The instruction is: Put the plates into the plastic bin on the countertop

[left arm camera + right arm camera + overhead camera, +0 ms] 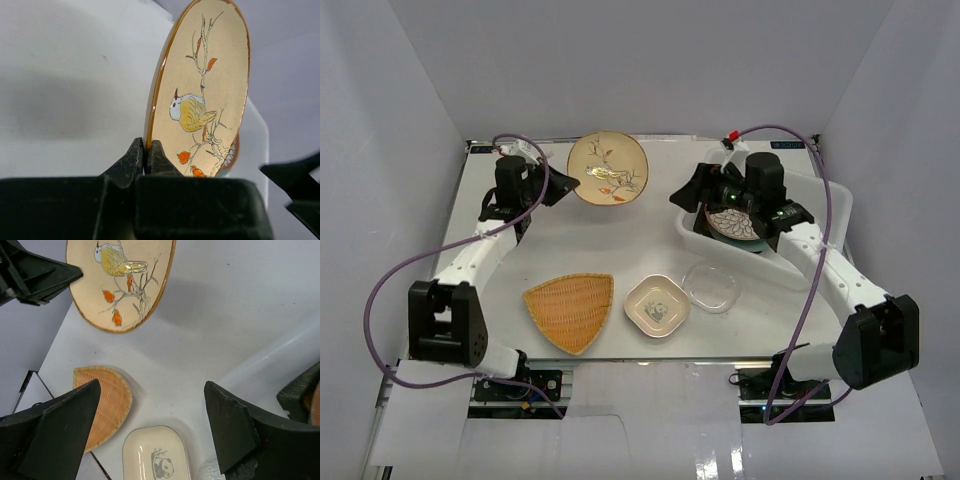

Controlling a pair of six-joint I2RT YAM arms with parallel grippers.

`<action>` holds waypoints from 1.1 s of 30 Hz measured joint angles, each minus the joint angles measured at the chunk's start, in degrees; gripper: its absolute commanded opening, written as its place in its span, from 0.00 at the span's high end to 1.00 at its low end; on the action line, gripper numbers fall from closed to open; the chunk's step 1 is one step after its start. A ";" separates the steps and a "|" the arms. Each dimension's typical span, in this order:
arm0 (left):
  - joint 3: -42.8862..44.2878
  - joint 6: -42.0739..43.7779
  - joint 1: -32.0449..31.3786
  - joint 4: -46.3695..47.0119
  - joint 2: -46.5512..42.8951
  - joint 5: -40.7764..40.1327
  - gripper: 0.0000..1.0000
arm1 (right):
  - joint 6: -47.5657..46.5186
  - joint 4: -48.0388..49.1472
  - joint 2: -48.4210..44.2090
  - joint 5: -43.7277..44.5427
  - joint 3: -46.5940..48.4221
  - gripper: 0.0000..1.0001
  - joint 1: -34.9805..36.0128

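Carrying the cream bird plate (608,168) across to the plastic bin (720,252) looks like the step in hand. The left claw (560,186) is clamped on the plate's lower rim, its jaws pinched tight on the edge in the left wrist view, and the plate stands almost on edge just left of the centre of the worktop (620,235), apparently clear of the surface. The grip is thin and sits at the very edge, so the plate could swing or slip. A slow sideways move, keeping the plate's tilt steady, would suit it best. The bin sits at the far right, a little apart from the plate, and the right claw (692,196) hovers over its left end with its jaws spread wide, holding nothing. A dark patterned plate (735,225) already lies inside. The right arm probably needs to take the plate from the left claw first, or the two arms will crowd each other at the bin's rim. Lowering the plate flat and close to the stack before letting go should spare it a knock. The orange woven plate (570,308), the small white square plate (657,306) and the clear glass dish (711,287) wait along the near side, outside the likely path.
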 measured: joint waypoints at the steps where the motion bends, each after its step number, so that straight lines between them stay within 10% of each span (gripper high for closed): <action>1: -1.49 -0.35 -0.61 0.85 -2.73 0.63 1.00 | 0.00 0.04 1.20 0.09 0.98 0.10 0.96; 10: -11.67 -0.87 -6.86 0.59 -12.74 9.11 1.00 | 2.45 0.74 6.69 2.12 2.82 0.06 6.03; 12: -12.63 -0.85 -6.93 -0.42 -13.70 9.94 1.00 | 3.15 1.88 6.67 3.10 1.99 0.40 6.01; 13: -12.92 -0.85 -6.88 -0.81 -14.29 10.05 0.98 | 3.54 2.67 6.58 3.54 1.29 0.74 6.01; 16: -12.96 -0.92 -6.58 -1.07 -16.26 11.23 0.73 | 6.25 4.26 5.49 5.35 -1.44 0.92 5.81; 20: -12.98 -1.09 -6.32 -1.03 -18.12 12.28 0.67 | 9.29 5.51 2.97 5.22 -1.99 0.92 5.57; 27: -12.72 -0.92 -6.56 1.51 -19.39 20.22 0.10 | 10.88 5.38 -0.66 1.07 -3.98 0.92 -2.25; 33: -12.59 3.54 -6.73 -2.43 -24.68 21.77 0.02 | 12.11 2.40 -2.73 -0.20 -7.76 0.92 -23.71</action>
